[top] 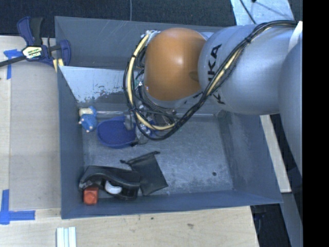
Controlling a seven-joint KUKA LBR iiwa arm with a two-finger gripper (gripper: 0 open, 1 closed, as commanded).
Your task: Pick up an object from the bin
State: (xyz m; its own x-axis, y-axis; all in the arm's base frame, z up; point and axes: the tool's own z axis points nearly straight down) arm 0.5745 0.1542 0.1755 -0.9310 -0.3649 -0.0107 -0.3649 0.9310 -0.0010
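Wrist (172, 63) hangs over the upper middle of the bin (231, 153), my gripper (134, 127) just beside a blue dish (113, 134); open or closed, I cannot tell.

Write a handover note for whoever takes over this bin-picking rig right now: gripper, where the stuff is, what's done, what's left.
Gripper: low in the bin, toward its upper left in the view, under the orange cover and right beside the blue oval thing. Open or shut cannot be told.
Things: a small blue-and-white piece sits left of the oval. A black tool with an orange block and a black flat piece lie at the lower left.
Done: the arm is down in the bin.
Left: nothing is seen held; grasp one thing and lift it out.
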